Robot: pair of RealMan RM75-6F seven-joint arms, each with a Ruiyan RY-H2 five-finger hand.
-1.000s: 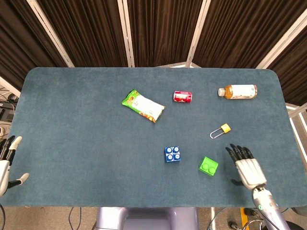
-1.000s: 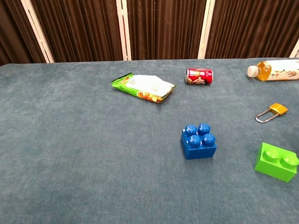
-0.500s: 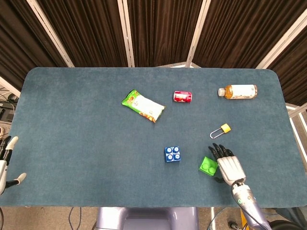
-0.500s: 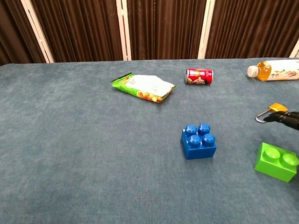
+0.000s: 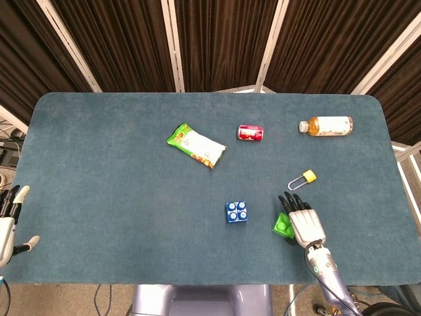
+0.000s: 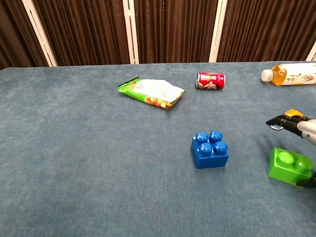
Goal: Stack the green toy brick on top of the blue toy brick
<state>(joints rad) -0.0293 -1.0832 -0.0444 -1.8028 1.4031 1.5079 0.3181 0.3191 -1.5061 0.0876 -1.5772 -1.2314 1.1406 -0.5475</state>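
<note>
The blue brick (image 5: pixel 237 212) (image 6: pixel 209 149) sits studs-up near the table's front middle. Just right of it lies the green brick (image 5: pixel 282 226) (image 6: pixel 288 165), half covered in the head view by my right hand (image 5: pixel 304 222). That hand hovers over the brick's right part with its fingers (image 6: pixel 294 123) stretched out forward and apart, the thumb low beside the brick; nothing is gripped. My left hand (image 5: pixel 9 221) hangs open off the table's left edge, far from both bricks.
A yellow padlock (image 5: pixel 302 179) (image 6: pixel 289 117) lies just beyond the right hand's fingers. Farther back are a green snack bag (image 5: pixel 197 145), a red can (image 5: pixel 250 133) on its side and a lying tea bottle (image 5: pixel 326 125). The table's front edge (image 5: pixel 217 280) is close.
My right hand has slid left from beside the green brick to over it, now covering its right half. The left hand has barely shifted. The green brick has been nudged slightly back; the blue one stays put.
</note>
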